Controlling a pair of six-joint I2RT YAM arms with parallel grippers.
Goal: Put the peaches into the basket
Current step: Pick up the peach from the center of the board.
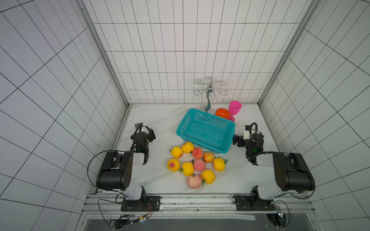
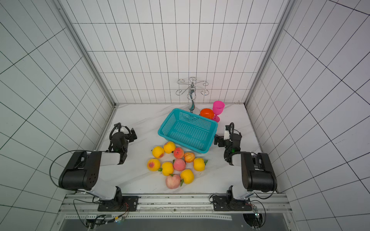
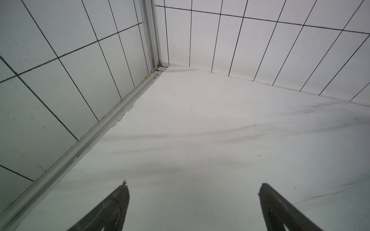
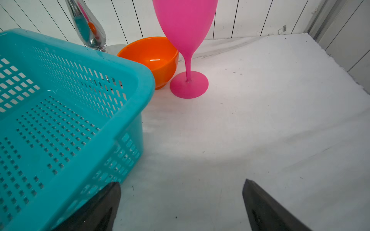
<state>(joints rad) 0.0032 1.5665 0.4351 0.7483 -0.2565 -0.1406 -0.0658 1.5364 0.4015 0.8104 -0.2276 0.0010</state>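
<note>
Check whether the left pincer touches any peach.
Apart. Left wrist view shows only bare table around the left pincer; both top views show peaches well away.

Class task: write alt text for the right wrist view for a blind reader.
An empty teal basket fills much of the view, beside the open right gripper. Behind it on the white table stand an orange bowl, a pink goblet and a chrome stand.

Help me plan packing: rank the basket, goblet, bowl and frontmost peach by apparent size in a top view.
1. Basket, clearly largest.
2. Goblet and frontmost peach look alike; the peach lies nearer the camera, so unranked.
3. Bowl shows least, but the basket partly hides it.
</note>
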